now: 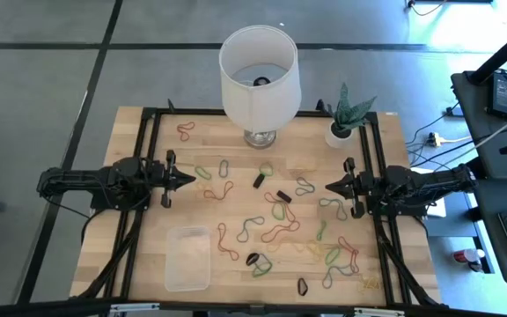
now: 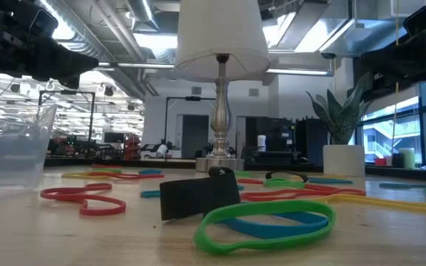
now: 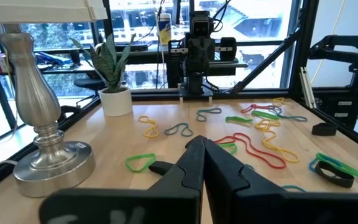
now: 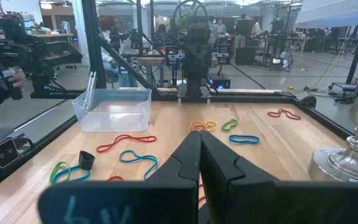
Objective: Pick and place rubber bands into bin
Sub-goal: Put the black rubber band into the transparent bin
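Overhead, the left gripper (image 1: 189,179) hangs over the left side of the tabletop (image 1: 148,264), its jaws clenched together with nothing between them. Nearer the front edge, below that arm in the high view, sits the bin (image 1: 188,258), clear plastic and with no bands showing inside it; in the low view it stands at the far left (image 2: 9,144).

Across the middle the bands (image 1: 264,231) lie scattered flat on the wood, red, green, yellow, blue and black, most of them between the two grippers and toward the front right; one red band (image 1: 185,130) lies apart near the back left. A few small black pieces (image 1: 282,195) sit among them. In the low view a green band (image 2: 268,222) lies closest to the camera, with a dark block (image 2: 200,196) just behind it.

At the back, near the centre, stands a lamp (image 1: 259,75) with a white shade and metal base, and to its right a plant (image 1: 349,114) in a white pot.

On the right side the right gripper (image 1: 329,187) points toward the left one, jaws likewise pressed together and holding nothing.
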Motion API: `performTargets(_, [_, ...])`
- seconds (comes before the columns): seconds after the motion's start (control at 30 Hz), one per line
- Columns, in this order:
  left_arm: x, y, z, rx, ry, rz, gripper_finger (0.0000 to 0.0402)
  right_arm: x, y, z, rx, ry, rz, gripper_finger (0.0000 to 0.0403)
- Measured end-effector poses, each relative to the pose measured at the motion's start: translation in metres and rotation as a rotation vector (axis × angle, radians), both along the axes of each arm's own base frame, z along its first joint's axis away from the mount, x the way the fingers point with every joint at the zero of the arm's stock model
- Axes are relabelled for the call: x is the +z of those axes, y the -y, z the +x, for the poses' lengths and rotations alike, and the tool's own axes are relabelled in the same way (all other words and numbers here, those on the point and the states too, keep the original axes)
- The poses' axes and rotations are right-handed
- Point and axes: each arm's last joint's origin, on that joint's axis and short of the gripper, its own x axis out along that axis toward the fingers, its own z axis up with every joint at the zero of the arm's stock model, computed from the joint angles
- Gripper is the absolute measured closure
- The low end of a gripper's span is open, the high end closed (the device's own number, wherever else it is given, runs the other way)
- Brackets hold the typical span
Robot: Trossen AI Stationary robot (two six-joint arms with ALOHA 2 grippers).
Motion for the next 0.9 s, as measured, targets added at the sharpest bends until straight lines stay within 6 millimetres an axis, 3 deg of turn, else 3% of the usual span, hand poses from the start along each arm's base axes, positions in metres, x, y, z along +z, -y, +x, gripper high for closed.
performTargets(0.33, [0.0000, -0.0004, 0.0000, 0.015, 0.000, 0.000, 0.0398, 0.0002, 0.0000, 0.0000, 0.000, 0.001, 0.000, 0.0393])
performTargets(0.9, [-0.0009, -0.0076, 0.0022, 0.257, -0.025, 0.022, 0.0399, 0.0001, 0.0000, 0.0000, 0.000, 0.000, 0.000, 0.0393])
